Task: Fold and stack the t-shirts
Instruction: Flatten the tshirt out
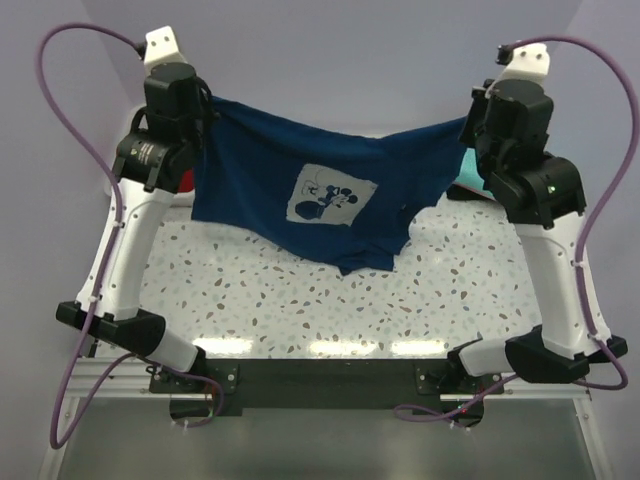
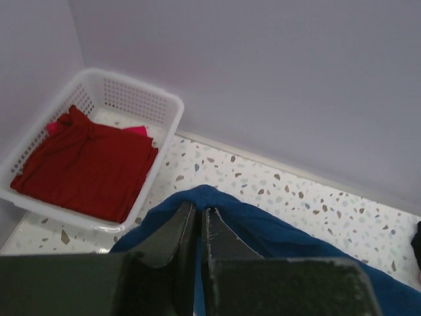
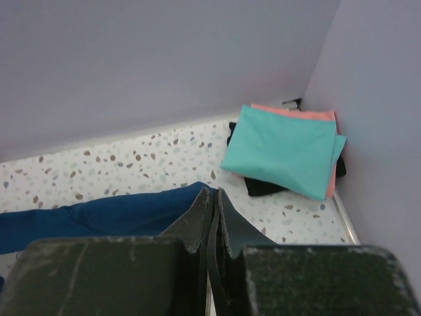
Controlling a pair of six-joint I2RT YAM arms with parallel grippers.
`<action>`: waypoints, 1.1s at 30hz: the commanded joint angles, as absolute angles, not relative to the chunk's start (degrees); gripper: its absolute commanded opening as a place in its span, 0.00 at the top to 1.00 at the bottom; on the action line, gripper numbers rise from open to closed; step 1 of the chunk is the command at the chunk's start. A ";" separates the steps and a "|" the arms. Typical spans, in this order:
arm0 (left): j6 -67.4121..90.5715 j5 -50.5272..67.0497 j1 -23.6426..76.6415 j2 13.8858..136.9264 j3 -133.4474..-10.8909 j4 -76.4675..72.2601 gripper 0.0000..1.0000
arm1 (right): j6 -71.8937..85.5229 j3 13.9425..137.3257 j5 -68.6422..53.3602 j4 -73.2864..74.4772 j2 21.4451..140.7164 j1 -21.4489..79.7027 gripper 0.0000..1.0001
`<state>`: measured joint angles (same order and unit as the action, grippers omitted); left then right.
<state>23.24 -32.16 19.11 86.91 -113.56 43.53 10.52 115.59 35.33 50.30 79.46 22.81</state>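
Observation:
The navy blue t-shirt point(image 1: 320, 190) with a pale square cartoon-mouse print hangs stretched between my two grippers above the back of the table, its lower edge sagging toward the surface. My left gripper point(image 1: 207, 103) is shut on its left top corner; the cloth point(image 2: 263, 227) shows bunched over the closed jaws point(image 2: 199, 210). My right gripper point(image 1: 470, 125) is shut on its right top corner; the cloth point(image 3: 99, 214) trails left of the jaws point(image 3: 213, 192). A red t-shirt point(image 2: 85, 164) lies in a white basket point(image 2: 164, 108). A folded teal t-shirt point(image 3: 286, 148) lies on a salmon-pink one point(image 3: 329, 117).
The white basket stands at the back left corner against the wall. The folded stack sits at the back right corner on something black point(image 3: 263, 185), next to the right wall. The speckled table point(image 1: 300, 300) stretches below the hanging shirt. Purple cables loop beside both arms.

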 commanded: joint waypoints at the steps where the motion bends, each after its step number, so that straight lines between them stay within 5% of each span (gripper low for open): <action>1: 19.51 -32.35 18.63 83.85 -120.05 40.78 1.00 | 4.92 122.33 36.91 44.83 76.20 22.85 1.00; 17: 20.22 -24.78 18.63 73.74 -108.20 42.98 1.00 | 0.26 132.18 26.37 33.67 72.68 22.76 1.00; 33: 18.99 -31.47 18.63 88.75 -120.58 31.91 1.00 | -8.43 140.09 30.41 25.67 89.11 22.76 1.00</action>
